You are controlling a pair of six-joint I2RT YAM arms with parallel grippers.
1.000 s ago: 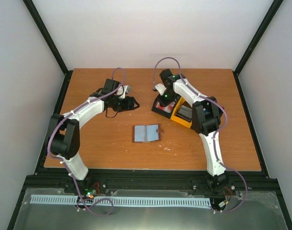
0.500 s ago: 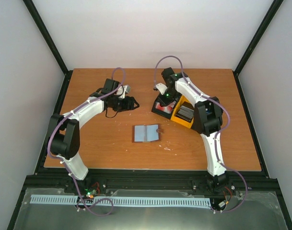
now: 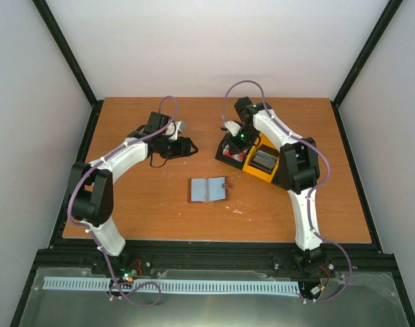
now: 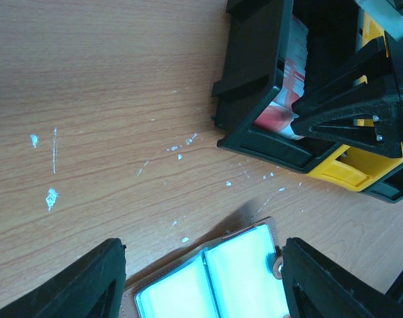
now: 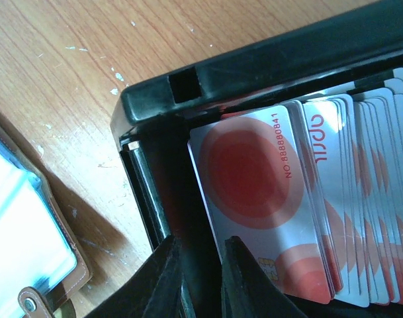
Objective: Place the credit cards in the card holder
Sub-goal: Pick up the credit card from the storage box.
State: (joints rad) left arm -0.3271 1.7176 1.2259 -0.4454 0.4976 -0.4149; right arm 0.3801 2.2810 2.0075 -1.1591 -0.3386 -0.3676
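So the card holder (image 3: 208,189) is lying open on the counter (image 3: 139,204), pale lining facing up, near the middle and just in front of the black bin (image 5: 267,59). The credit cards (image 5: 254,172), the white ones with red circles, are standing on edge, packed in a row in that bin. A yellow bin (image 4: 347,173) sits right beside it. The left fingers (image 4: 89,285) are spread wide and released, with nothing in them, hanging above the counter near the holder. The right fingers (image 5: 244,285) are down at the bin's end wall, right by the front card. There's only a narrow gap between them, and honestly I can't tell if they're pinching anything.
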